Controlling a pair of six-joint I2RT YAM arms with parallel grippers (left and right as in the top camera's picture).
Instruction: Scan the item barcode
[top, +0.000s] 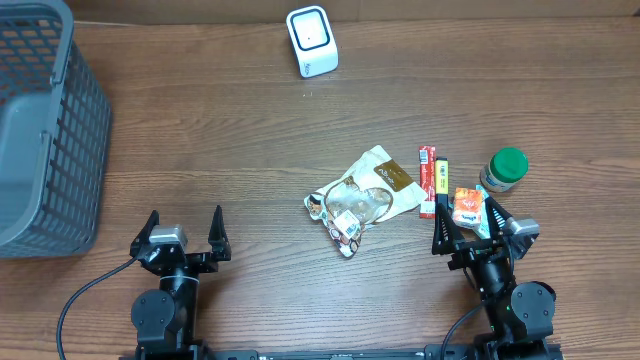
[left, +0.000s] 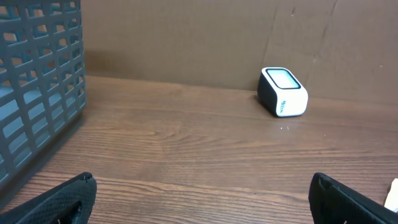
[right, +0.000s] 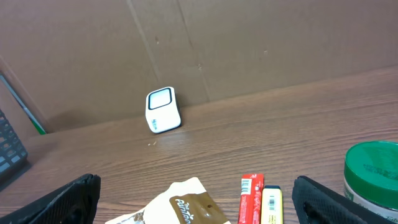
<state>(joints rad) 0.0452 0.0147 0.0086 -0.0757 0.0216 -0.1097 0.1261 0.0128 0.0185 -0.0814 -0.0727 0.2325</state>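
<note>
The white barcode scanner (top: 312, 40) with a dark window stands at the table's far edge; it also shows as the scanner (left: 283, 91) and the scanner (right: 163, 109) in the wrist views. The items lie at centre right: a white and brown snack bag (top: 362, 195), a red stick pack (top: 427, 180), a yellow highlighter, an orange packet (top: 467, 208) and a green-lidded jar (top: 505, 170). My left gripper (top: 185, 225) is open and empty near the front left. My right gripper (top: 468, 228) is open just in front of the orange packet, holding nothing.
A grey mesh basket (top: 45, 130) fills the far left; its wall shows as the basket (left: 37, 81) in the left wrist view. In the right wrist view the snack bag (right: 186, 205), red stick (right: 251, 198), yellow highlighter (right: 271, 205) and jar lid (right: 373, 171) lie ahead of the fingers.
</note>
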